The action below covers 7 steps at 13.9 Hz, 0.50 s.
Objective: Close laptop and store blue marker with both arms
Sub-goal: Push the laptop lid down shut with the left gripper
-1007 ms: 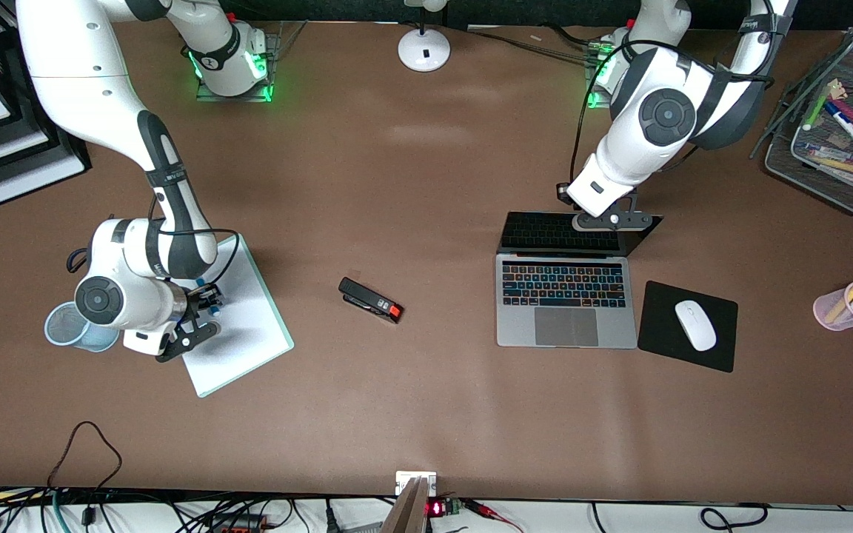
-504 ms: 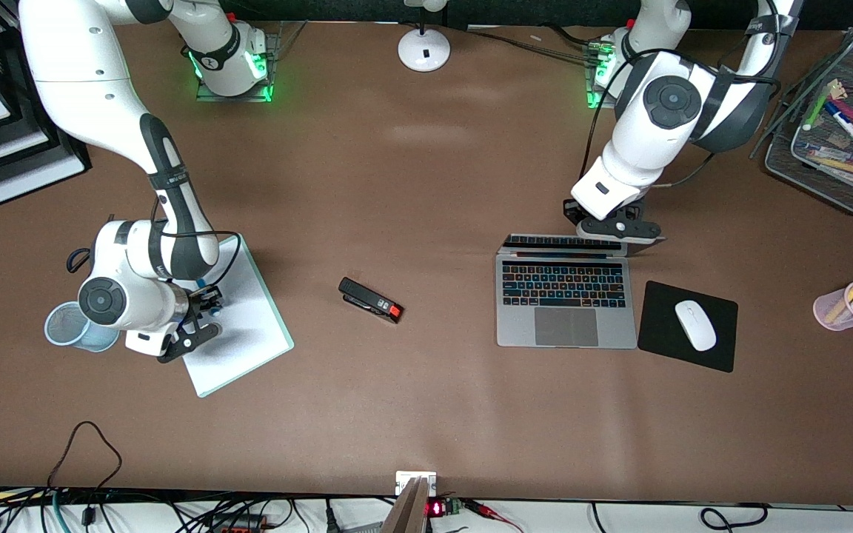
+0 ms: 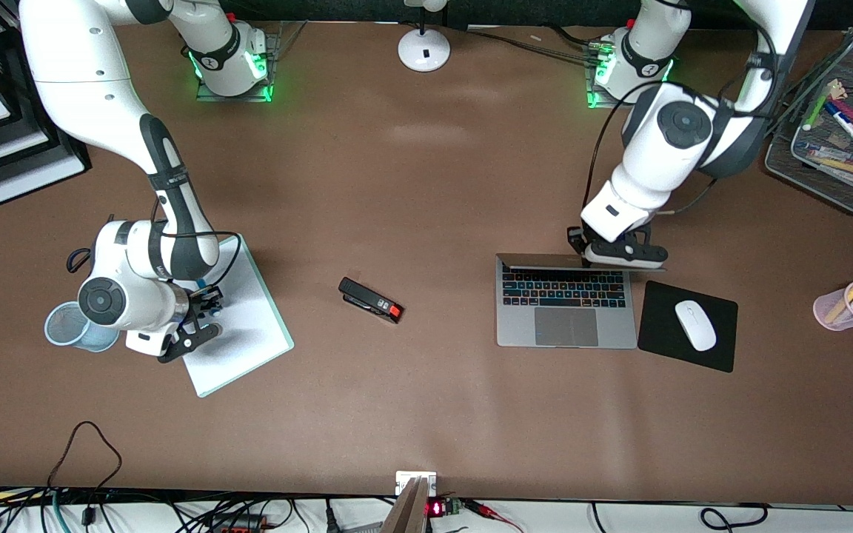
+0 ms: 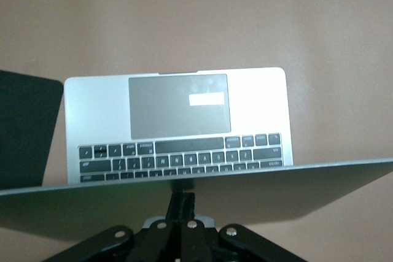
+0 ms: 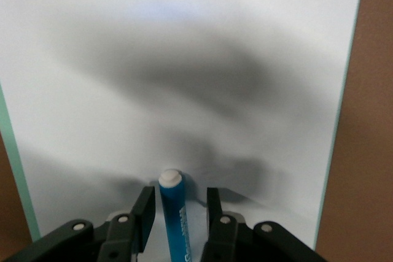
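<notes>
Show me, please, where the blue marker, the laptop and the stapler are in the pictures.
blue marker (image 5: 171, 213): right wrist view, on its blue barrel between the fingers.
laptop (image 3: 564, 326): front view, on the grey trackpad.
stapler (image 3: 371, 300): front view, on the middle of its black body.

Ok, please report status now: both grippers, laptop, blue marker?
Left gripper shut, pressing laptop lid, partly lowered. Right gripper open astride blue marker on white board, fingers not touching. Nothing in the way.

Open table between stapler (image 3: 371, 300) and laptop (image 3: 566, 311). Passage at laptop's side blocked by mousepad (image 3: 687, 326) with mouse (image 3: 695, 325).
</notes>
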Each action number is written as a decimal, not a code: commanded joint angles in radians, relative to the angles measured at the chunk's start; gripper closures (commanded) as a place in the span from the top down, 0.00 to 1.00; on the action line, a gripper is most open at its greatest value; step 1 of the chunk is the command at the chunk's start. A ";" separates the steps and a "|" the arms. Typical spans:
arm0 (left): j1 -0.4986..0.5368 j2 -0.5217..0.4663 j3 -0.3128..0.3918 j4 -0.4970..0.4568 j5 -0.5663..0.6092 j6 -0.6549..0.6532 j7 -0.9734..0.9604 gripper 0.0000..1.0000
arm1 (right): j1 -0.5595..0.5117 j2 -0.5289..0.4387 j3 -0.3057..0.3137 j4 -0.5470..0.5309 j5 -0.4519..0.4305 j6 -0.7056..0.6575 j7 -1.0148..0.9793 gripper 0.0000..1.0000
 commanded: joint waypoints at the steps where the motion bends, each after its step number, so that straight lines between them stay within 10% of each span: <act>1: 0.012 0.051 -0.004 0.019 0.034 0.059 0.020 0.00 | 0.000 0.008 0.000 0.004 0.021 0.006 -0.012 0.37; 7: 0.012 0.174 0.025 0.093 0.128 0.128 0.017 0.00 | 0.000 0.008 0.000 0.005 0.023 0.006 -0.012 0.28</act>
